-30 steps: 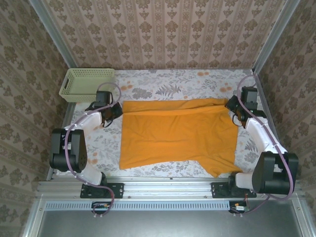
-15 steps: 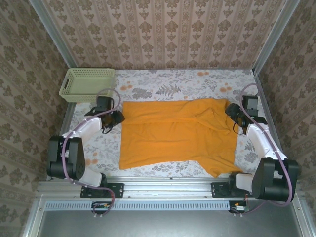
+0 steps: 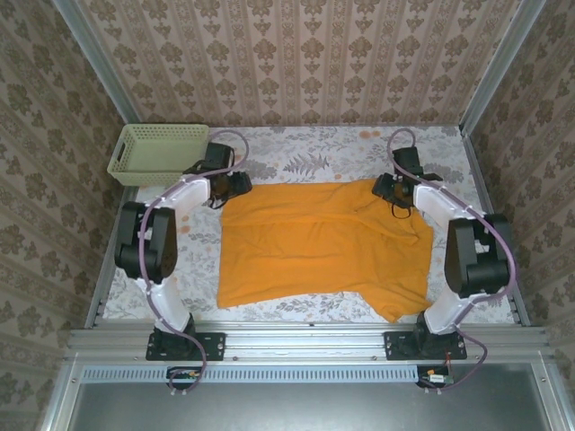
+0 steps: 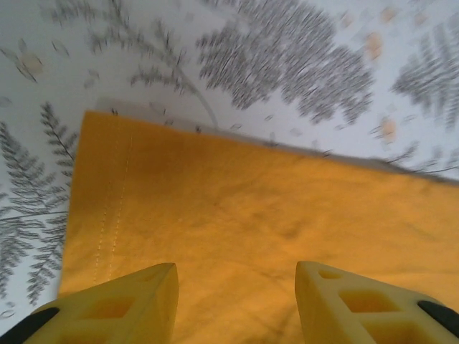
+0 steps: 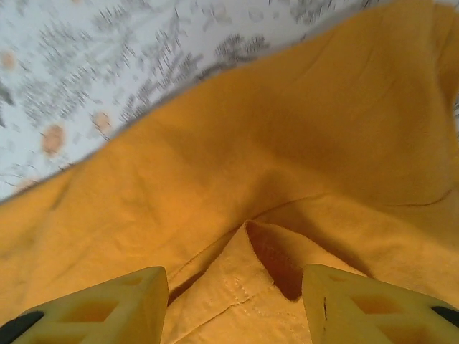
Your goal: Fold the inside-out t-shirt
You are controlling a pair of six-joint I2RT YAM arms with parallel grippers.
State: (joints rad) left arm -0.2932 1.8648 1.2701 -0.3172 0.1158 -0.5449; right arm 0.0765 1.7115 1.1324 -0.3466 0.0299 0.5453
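Top external shows one orange t-shirt (image 3: 323, 247) and one green basket (image 3: 144, 172).

Left gripper (image 4: 235, 278), right gripper (image 5: 231, 278): jaws apart

- One orange t-shirt (image 3: 314, 247).
- One pale green basket (image 3: 148, 171), beyond the t-shirt's far left corner.
- Two grippers: left gripper (image 3: 241, 184) and right gripper (image 3: 382, 189), at the t-shirt's far edge.
- One flowered table cover (image 3: 296, 157), under the t-shirt.
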